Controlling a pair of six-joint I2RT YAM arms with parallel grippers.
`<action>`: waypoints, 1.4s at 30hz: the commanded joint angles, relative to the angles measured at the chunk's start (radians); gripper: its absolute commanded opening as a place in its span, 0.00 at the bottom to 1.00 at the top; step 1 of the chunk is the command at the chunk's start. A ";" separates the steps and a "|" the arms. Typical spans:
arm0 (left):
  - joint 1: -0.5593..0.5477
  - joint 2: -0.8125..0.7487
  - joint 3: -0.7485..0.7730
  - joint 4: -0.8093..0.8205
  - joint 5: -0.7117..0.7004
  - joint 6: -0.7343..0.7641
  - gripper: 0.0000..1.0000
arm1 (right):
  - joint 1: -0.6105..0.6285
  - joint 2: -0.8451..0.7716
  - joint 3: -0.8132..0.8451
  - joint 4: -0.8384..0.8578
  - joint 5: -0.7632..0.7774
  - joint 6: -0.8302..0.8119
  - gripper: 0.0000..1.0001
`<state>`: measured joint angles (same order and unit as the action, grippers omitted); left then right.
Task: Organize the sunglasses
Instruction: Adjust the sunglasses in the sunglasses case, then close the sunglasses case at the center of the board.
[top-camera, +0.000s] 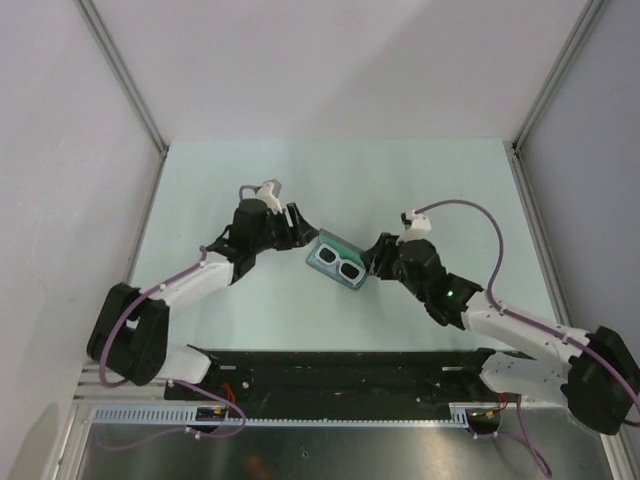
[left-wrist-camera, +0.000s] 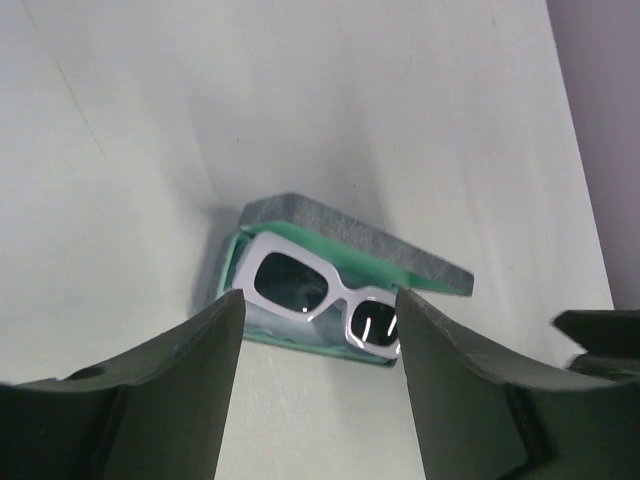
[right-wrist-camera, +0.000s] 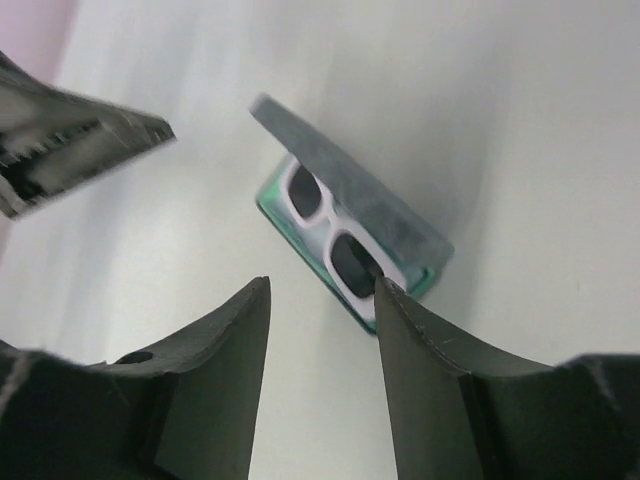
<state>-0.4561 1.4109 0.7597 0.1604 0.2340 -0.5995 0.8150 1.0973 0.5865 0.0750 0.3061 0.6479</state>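
The sunglasses (top-camera: 347, 268), white-framed with dark lenses, lie inside a grey case (top-camera: 327, 246) with a green lining, its lid half raised over them. My left gripper (top-camera: 298, 228) stands just left of the case, open and empty. My right gripper (top-camera: 372, 258) stands just right of it, also open and empty. In the left wrist view the sunglasses (left-wrist-camera: 300, 285) show under the lid (left-wrist-camera: 350, 232), beyond the left gripper (left-wrist-camera: 320, 298). In the right wrist view the sunglasses (right-wrist-camera: 318, 212) sit beyond the right gripper (right-wrist-camera: 322, 284), the right fingertip (right-wrist-camera: 392, 300) close to the case's near corner.
The case sits mid-table on the pale green tabletop (top-camera: 300, 170). White walls with metal corner posts (top-camera: 515, 145) close in the back and sides. The black arm base rail (top-camera: 340, 372) runs along the near edge.
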 joint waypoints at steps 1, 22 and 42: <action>-0.001 -0.079 0.019 -0.109 -0.120 0.041 0.69 | -0.113 -0.053 0.119 -0.018 -0.137 -0.183 0.55; 0.036 -0.009 -0.132 -0.055 0.160 -0.111 0.52 | -0.372 0.487 0.434 -0.008 -0.826 -0.482 0.56; -0.050 0.250 -0.089 0.053 0.130 -0.206 0.42 | -0.398 0.656 0.518 -0.046 -0.921 -0.531 0.40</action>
<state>-0.4911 1.6299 0.6376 0.2016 0.3893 -0.7891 0.4149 1.7508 1.0626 0.0181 -0.6212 0.1440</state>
